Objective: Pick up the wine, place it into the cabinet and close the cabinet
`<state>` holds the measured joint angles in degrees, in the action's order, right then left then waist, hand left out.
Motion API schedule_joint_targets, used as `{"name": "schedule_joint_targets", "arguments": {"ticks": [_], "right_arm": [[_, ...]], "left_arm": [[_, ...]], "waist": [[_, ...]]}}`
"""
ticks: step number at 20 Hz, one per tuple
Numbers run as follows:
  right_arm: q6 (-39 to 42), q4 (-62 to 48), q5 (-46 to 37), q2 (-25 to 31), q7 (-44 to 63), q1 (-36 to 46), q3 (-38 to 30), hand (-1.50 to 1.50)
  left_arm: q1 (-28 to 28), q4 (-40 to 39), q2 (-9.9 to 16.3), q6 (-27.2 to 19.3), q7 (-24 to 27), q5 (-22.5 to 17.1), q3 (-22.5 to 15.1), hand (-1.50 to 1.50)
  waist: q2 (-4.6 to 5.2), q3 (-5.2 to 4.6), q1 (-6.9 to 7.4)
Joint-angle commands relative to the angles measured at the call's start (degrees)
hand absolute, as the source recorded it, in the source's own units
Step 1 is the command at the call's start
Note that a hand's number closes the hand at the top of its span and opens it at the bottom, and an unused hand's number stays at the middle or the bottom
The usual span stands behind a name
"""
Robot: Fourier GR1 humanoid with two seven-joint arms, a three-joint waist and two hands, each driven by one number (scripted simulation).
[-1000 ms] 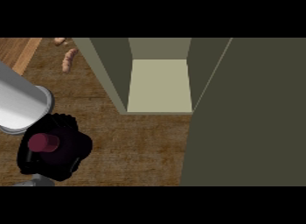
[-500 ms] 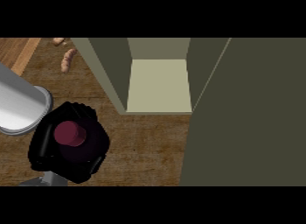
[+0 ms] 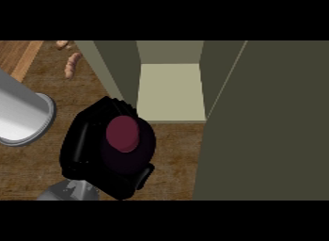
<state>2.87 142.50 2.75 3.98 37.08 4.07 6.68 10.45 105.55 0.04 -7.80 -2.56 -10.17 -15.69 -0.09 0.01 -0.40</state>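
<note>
Head view, single frame. Left hand (image 3: 91, 146) low and left of centre, over the wooden counter (image 3: 28, 164), grey wrist entering from the lower edge. Fingers curled round the wine (image 3: 123, 133) on both flanks, dark bottle body mostly hidden behind them. Wine seen almost end-on: round maroon cap facing straight up at the camera, long axis standing near vertical, neck uppermost. Dark shoulder visible just below the cap in the view, so perhaps a slight lean of the top toward the cabinet; cannot tell for sure from this angle. Base of bottle hidden, contact with the counter not determinable. Cabinet (image 3: 115, 70) open, olive-green walls, pale shelf floor (image 3: 171, 92) bare in the lit part. Cabinet door (image 3: 278, 117) swung out, filling the right side of the view as a flat dark olive panel, its edge running down beside the shelf's right end. Wine outside the cabinet, in front of the opening and toward its left wall, cap just below the shelf's front left corner in the view. Grey-white cylinder (image 3: 8, 106) large at the left edge, slanting in from upper left, flanged end beside the holding hand. Pinkish elongated item (image 3: 71, 65) on the counter far upper left, well apart from the wine.
</note>
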Motion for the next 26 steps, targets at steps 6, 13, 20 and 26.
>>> {"name": "schedule_joint_targets", "arguments": {"ticks": [6,13,20,26], "right_arm": [[1.1,5.4,5.2,0.0,0.7,-1.8,-2.3,-1.5],[1.6,5.6,5.3,0.0,1.8,-1.3,-2.5,-1.5],[-0.6,6.8,-1.8,-2.5,3.8,-1.0,3.8,-1.5],[4.1,7.1,7.2,0.5,-0.4,-5.5,-4.1,-1.5]], "left_arm": [[12.0,-3.8,0.0,-19.0,-2.9,2.9,-9.9,1.5],[18.9,-13.5,0.0,-23.3,-0.6,0.0,-10.7,1.5],[24.3,-17.7,0.0,-22.9,-1.7,1.6,-6.8,1.5],[23.7,-22.4,0.0,-26.3,5.9,-4.8,-10.3,1.5]], "waist": [[0.0,0.03,-0.27],[0.08,0.0,-0.29],[0.0,-0.04,0.01],[0.08,0.01,-0.41]]}}
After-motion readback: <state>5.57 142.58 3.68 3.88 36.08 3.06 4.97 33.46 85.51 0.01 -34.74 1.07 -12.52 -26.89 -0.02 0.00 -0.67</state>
